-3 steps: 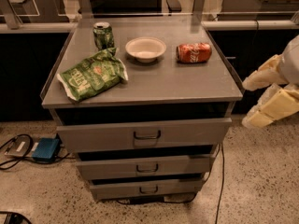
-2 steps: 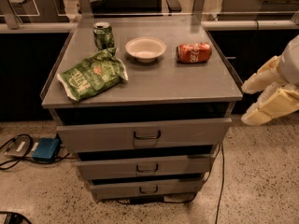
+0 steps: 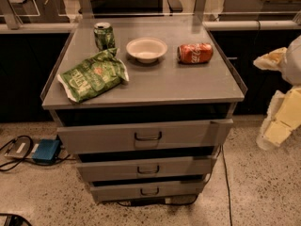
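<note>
The gripper hangs off the right side of the desk, level with its front edge. Its pale fingers are spread wide with nothing between them. Nearest it, well apart, the red can lies on its side, its white script resembling Coca-Cola's. Nothing is lifted: white bowl, upright green can and green bag, lettering unreadable, all rest on top.

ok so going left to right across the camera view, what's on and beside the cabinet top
crumpled green chip bag → round white bowl → red soda can on its side → pale two-finger gripper, open, beyond the right edge of the grey metal cabinet
</note>
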Robot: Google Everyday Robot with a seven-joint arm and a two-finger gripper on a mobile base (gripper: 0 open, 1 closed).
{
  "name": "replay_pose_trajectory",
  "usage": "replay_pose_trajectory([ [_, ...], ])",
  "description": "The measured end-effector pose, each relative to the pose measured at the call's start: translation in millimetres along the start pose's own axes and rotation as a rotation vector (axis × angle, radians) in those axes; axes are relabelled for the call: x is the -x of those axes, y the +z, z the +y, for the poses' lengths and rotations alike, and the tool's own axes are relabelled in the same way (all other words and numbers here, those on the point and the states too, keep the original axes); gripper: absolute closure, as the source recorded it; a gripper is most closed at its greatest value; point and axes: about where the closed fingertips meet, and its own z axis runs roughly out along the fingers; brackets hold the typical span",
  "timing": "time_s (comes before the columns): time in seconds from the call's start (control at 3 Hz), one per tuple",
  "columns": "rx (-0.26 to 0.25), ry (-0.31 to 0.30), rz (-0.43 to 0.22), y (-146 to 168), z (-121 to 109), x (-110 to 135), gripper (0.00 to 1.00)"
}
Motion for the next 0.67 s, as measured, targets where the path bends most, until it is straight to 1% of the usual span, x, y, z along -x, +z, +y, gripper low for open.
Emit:
replay_pose_trajectory([
  [0.33,-0.01,-0.001,0.004,-3.7,-1.3,3.0,0.0],
  [0.67,-0.008,0.001,0.006,-4.9,-2.6,3.8,0.0],
])
